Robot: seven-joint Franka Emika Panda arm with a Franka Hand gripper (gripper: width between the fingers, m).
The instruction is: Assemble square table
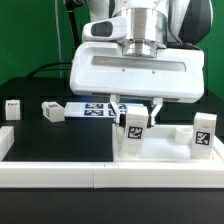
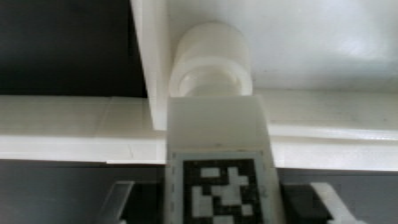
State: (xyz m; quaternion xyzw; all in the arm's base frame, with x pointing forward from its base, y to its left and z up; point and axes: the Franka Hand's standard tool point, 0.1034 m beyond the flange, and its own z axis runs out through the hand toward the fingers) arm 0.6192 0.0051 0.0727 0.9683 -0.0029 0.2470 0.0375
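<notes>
The square table's white panel (image 1: 165, 150) lies at the exterior view's right. One tagged white leg (image 1: 133, 126) stands on its near corner. My gripper (image 1: 136, 108) is closed on it, with the fingers on either side of the leg. In the wrist view the leg (image 2: 217, 140) sits between my dark fingers (image 2: 128, 203), and the panel (image 2: 338, 120) is behind it. A second leg (image 1: 204, 131) stands upright on the panel's right. Two loose legs (image 1: 13, 108) (image 1: 52, 112) lie on the black table at the left.
The marker board (image 1: 95, 108) lies flat behind the gripper. A long low white border rail (image 1: 90, 176) runs along the front and turns up the left side. The arm's wide white body (image 1: 135, 70) hangs over the panel.
</notes>
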